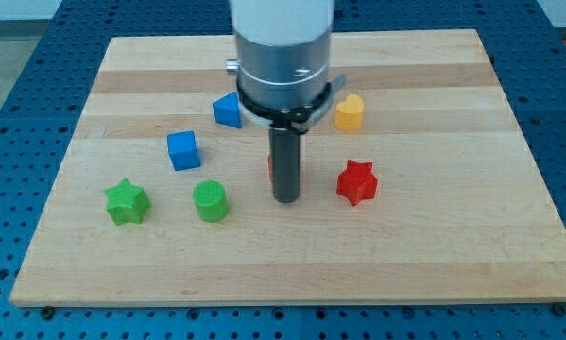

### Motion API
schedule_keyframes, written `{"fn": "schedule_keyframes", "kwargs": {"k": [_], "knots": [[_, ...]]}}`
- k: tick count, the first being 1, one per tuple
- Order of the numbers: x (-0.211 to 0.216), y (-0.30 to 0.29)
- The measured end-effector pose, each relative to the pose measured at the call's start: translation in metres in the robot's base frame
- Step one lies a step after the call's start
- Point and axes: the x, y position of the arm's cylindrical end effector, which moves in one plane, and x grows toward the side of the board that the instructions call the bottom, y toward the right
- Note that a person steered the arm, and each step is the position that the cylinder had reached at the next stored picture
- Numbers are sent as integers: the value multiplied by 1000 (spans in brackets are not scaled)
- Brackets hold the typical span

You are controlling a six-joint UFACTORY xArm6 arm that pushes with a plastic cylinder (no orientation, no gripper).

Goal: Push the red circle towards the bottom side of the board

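Observation:
The red circle (272, 167) is almost wholly hidden behind my dark rod; only thin red slivers show at the rod's left and right edges, near the board's middle. My tip (285, 197) rests on the board just below the red circle, in front of it in the view. A red star (356, 182) lies to the right of the tip. A green circle (210, 201) lies to the tip's left.
A blue cube (182, 150) and a blue block (228, 110) lie at upper left of the tip. A yellow block (350, 112) lies at upper right. A green star (127, 201) lies at far left. The wooden board (434, 246) sits on a blue perforated table.

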Motion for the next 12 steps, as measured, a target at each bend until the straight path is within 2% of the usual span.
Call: {"fn": "schedule_keyframes", "kwargs": {"k": [2, 3, 4, 5, 8, 11, 12], "knots": [[0, -48], [-28, -54], [-85, -44], [-110, -25], [-80, -7], [-8, -7], [-9, -7]]}}
